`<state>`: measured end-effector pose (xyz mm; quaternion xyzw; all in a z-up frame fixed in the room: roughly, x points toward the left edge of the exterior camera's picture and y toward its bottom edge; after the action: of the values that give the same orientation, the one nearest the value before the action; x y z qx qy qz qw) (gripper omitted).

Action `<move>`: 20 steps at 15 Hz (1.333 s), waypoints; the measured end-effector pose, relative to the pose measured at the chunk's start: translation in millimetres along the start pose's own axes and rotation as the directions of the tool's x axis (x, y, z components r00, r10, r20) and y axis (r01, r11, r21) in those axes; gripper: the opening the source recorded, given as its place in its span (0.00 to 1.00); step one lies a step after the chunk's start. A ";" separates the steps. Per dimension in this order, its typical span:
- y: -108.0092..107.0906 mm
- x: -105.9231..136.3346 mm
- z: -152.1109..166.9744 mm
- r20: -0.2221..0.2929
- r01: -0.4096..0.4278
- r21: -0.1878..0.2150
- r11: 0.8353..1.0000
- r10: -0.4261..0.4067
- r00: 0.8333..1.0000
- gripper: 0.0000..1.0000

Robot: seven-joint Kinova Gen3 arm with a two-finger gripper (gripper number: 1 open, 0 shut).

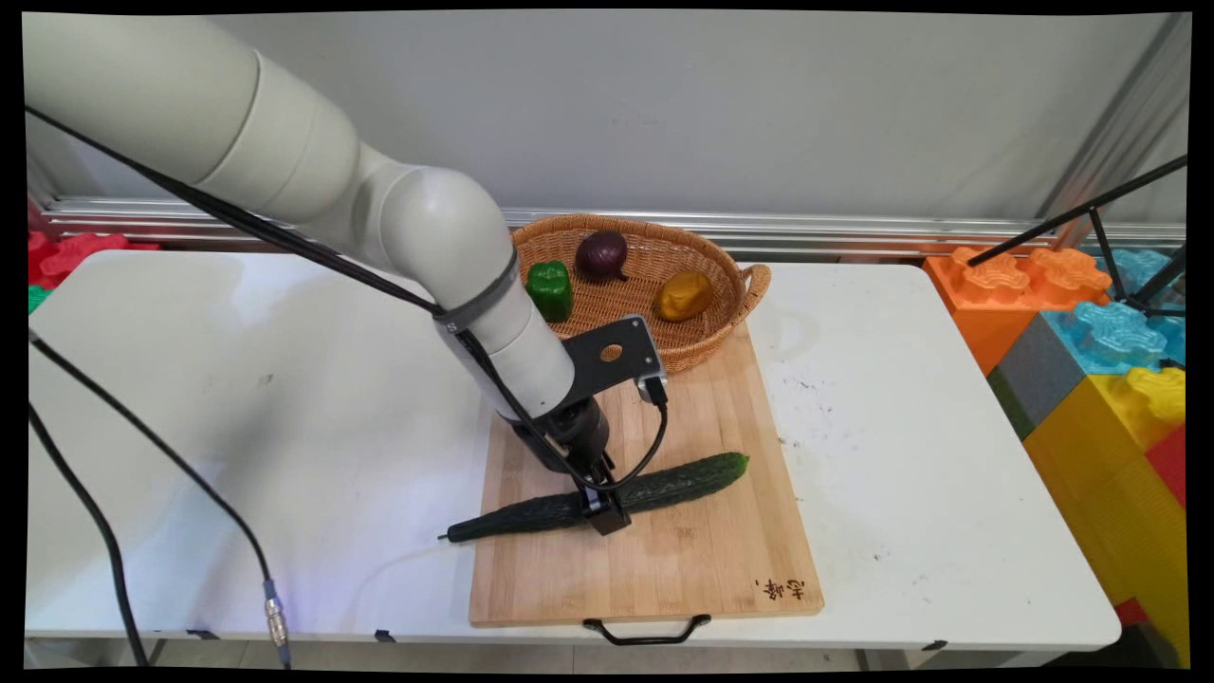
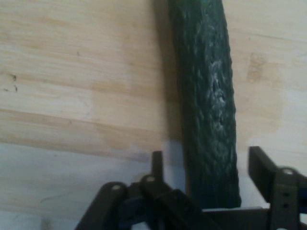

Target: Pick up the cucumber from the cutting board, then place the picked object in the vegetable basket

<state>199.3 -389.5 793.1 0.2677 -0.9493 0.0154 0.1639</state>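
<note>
Gripper (image 1: 607, 512) is down over the cucumber (image 1: 664, 486) lying lengthwise across the cutting board (image 1: 683, 569); fingers straddle its middle, spread wide, not yet closed. Wicker basket (image 1: 721, 275) behind.

A cucumber (image 1: 664, 484) lies across a cutting board (image 1: 702, 560) on the table (image 1: 901, 474). Behind the board stands a basket (image 1: 707, 356) holding a pepper (image 1: 550, 289), an onion (image 1: 602, 255) and a potato (image 1: 685, 295).

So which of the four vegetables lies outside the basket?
The dark green cucumber: it lies on the wooden cutting board at the gripper, while pepper, onion and potato sit in the wicker basket.
</note>
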 end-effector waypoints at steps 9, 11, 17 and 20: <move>2.4 4.5 3.1 0.016 0.005 0.007 1.000 -0.005 1.000 0.00; 6.0 20.6 -10.2 -0.002 -0.012 0.021 1.000 0.013 1.000 0.00; 1.7 73.1 -67.9 -0.054 -0.159 0.144 0.977 0.168 0.984 0.00; -18.4 96.5 -90.7 -0.078 -0.248 0.246 0.937 0.274 0.959 0.00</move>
<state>158.8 -443.2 908.6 0.1554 -0.9574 0.1637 0.1800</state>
